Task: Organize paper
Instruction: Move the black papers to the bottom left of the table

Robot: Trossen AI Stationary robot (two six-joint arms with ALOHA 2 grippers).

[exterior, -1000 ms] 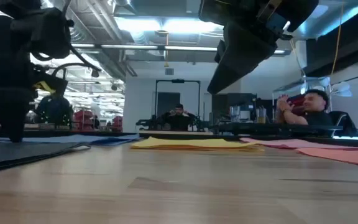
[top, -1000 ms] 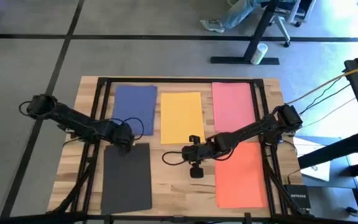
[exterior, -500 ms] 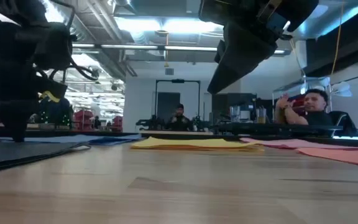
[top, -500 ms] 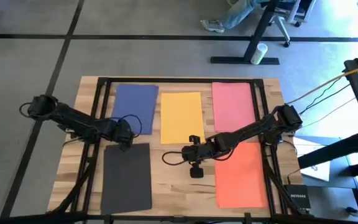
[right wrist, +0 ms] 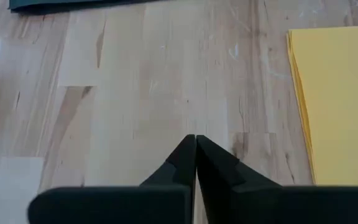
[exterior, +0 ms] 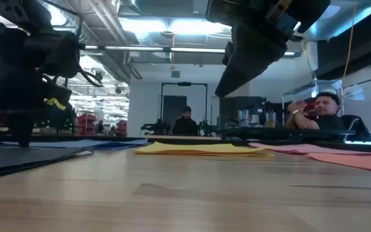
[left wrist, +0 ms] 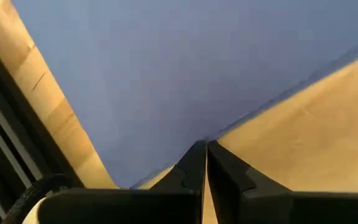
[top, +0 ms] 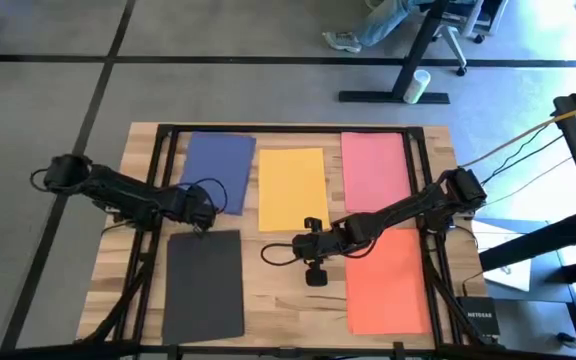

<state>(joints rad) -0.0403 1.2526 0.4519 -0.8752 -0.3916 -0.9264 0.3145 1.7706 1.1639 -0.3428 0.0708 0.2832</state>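
Left hand (left wrist: 204, 149), clenched, tip at the navy blue rectangular paper sheet's (top: 218, 165) corner; contact unclear. Right hand (right wrist: 195, 146), clenched, empty, above bare wooden surface (right wrist: 142, 81) beside yellow rectangular paper sheet (right wrist: 340, 93), partly cut off.

We see five flat matte sheets on wood: navy blue paper (top: 218, 168), yellow paper (top: 292, 187) and pink paper (top: 375, 168) behind; dark grey-black paper (top: 206, 285) and orange paper (top: 389, 281) in front.

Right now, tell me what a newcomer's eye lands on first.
Five coloured sheets spread flat on the wooden table: blue sheet, yellow sheet and pink sheet along the far side, dark grey sheet and orange sheet nearer. The left gripper sits shut at the blue sheet's near corner; the right gripper is shut over bare wood.
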